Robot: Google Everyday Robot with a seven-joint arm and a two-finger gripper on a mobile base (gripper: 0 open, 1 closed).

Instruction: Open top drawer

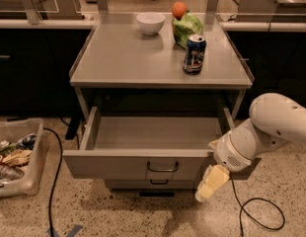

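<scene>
The top drawer [118,166] is a wide grey metal drawer under the grey cart top. It stands pulled far out, and its bare inside shows. A small dark wire handle [162,169] sits at the centre of its flat front. My gripper [210,183], with pale yellow fingers, hangs just in front of the right end of the drawer's front, below the white arm [271,127]. It is off the handle and holds nothing that I can see. A narrower drawer [148,183] shows below, shut.
On the cart top [118,58] stand a white bowl [150,22], a green bag [188,27] with an orange [179,9] behind it, and a blue can [194,54]. A clear bin of litter [15,154] sits on the floor at left. Black cables [259,214] lie on the floor.
</scene>
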